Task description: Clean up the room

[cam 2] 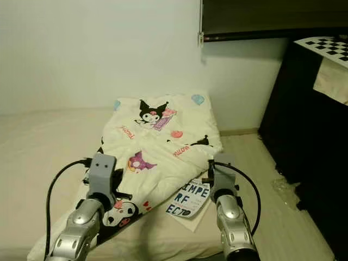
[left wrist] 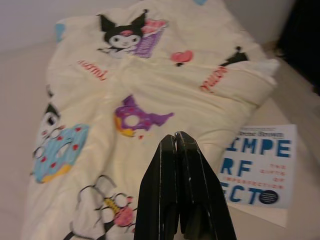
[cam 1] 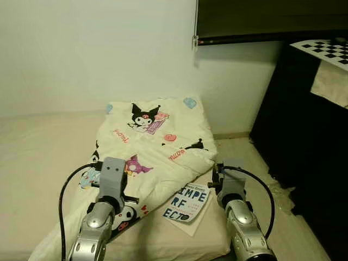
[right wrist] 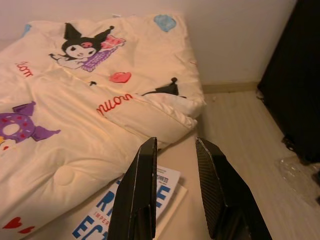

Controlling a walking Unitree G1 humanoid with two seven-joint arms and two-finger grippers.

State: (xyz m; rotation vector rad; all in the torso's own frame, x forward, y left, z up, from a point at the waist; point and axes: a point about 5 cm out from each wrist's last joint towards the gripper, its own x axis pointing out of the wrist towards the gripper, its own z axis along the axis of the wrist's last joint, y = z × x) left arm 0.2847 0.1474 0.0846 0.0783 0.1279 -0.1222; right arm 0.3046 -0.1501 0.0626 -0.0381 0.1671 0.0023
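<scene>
A cream comforter (cam 1: pixel 149 144) printed with cartoon characters lies crumpled across the bed (cam 1: pixel 38 157). A white book with blue lettering (cam 1: pixel 186 205) rests on the mattress at the comforter's near right corner, partly tucked under it. My left gripper (left wrist: pixel 175 145) hovers shut above the comforter, just left of the book (left wrist: pixel 260 172). My right gripper (right wrist: pixel 175 147) hangs open above the book (right wrist: pixel 127 212) and the bed's right edge, nothing between its fingers.
A white wall (cam 1: pixel 98 49) runs behind the bed. A dark cabinet (cam 1: pixel 304 141) stands to the right with a checkerboard sheet (cam 1: pixel 323 50) on top. Pale wooden floor (cam 1: pixel 255 179) lies between bed and cabinet, with a clear plastic wrapper (right wrist: pixel 300 175) on it.
</scene>
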